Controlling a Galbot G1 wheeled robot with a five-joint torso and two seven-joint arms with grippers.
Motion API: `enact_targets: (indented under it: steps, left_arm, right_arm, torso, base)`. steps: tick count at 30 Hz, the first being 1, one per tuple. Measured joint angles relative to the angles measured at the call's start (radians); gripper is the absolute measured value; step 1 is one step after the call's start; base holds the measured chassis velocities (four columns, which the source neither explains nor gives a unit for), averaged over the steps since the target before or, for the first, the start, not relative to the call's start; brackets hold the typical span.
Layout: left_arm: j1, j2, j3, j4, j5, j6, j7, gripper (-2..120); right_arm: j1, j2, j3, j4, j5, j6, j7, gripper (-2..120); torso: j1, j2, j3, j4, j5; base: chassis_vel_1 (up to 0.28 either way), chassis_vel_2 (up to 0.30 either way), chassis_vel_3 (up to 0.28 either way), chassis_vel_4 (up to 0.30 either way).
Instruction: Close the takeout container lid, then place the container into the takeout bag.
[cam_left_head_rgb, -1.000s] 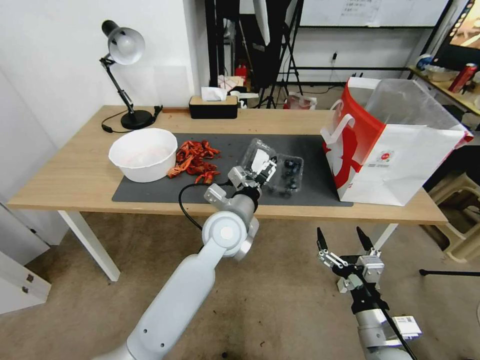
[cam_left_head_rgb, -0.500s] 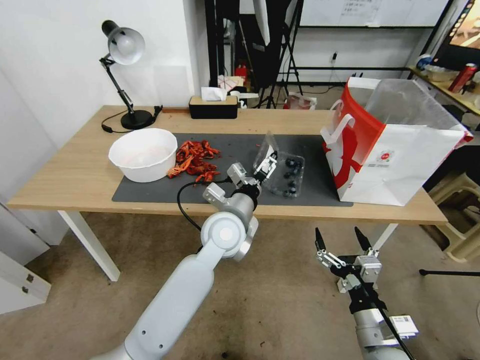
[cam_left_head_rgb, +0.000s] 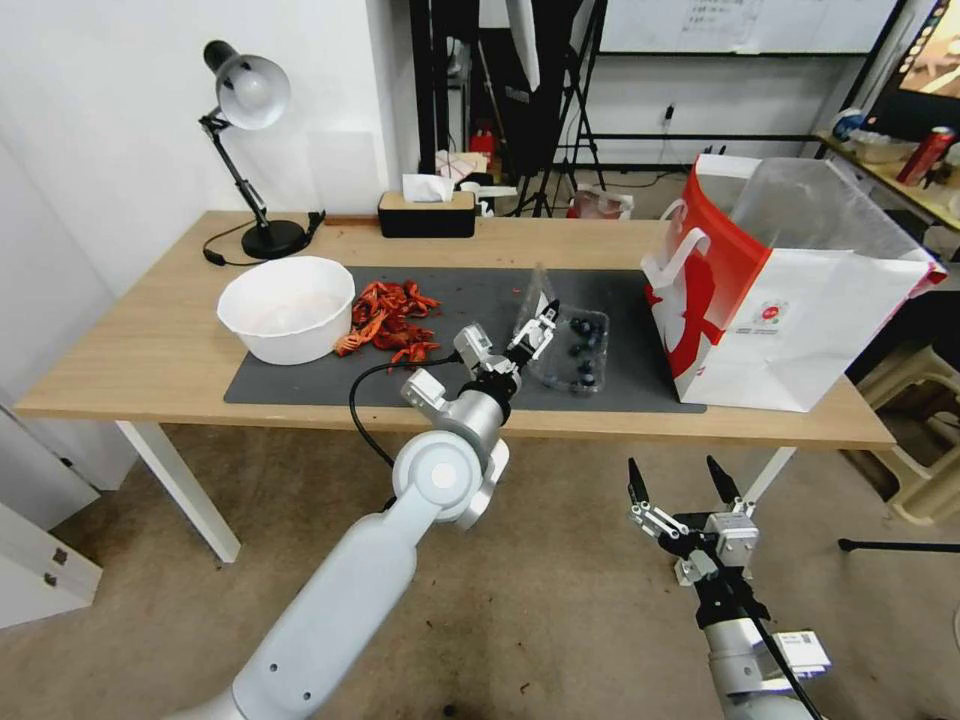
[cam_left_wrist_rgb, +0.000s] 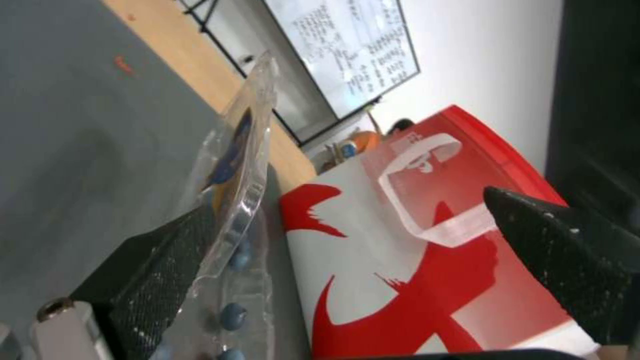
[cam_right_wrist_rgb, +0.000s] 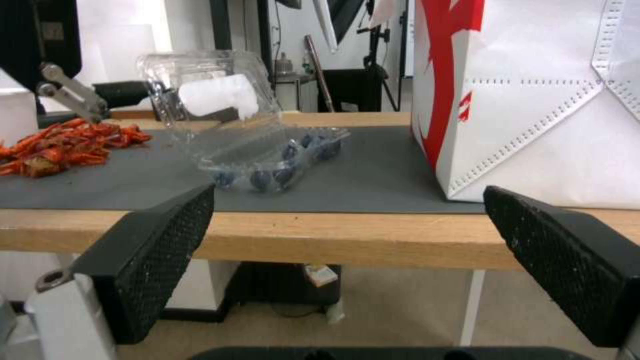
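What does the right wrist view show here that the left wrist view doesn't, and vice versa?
Right wrist view alone: the right gripper, open and below the table edge; the lid raised steeply over the takeout container, its white label facing the camera; the red crayfish pile.

Left wrist view alone: a whiteboard behind.

Both: the left gripper, the lid, the blueberries, the dark mat and the takeout bag.
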Motion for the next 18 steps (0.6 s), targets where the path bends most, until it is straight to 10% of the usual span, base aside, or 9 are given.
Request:
enact_targets:
  steps: [9,18]
  left_arm:
    - [-0.047,0.031,-0.007,0.038,-0.087,0.085,0.174,100]
    - [-0.092,0.057,0.001,0.062,-0.115,0.157,0.222,100]
  right_arm:
    - [-0.009,0.005,0.000,0.000,-0.008,0.005,0.001,100]
    - [-0.008,0.006,-0.002,0.000,-0.019,0.007,0.004,100]
  torso:
    - [0.000,0.000,0.000,0.0001,0.0000]
    - [0.000,0.000,0.000,0.0001,0.0001]
  base:
    - [0.000,0.000,0.000,0.000]
    - [0.000,0.000,0.000,0.000]
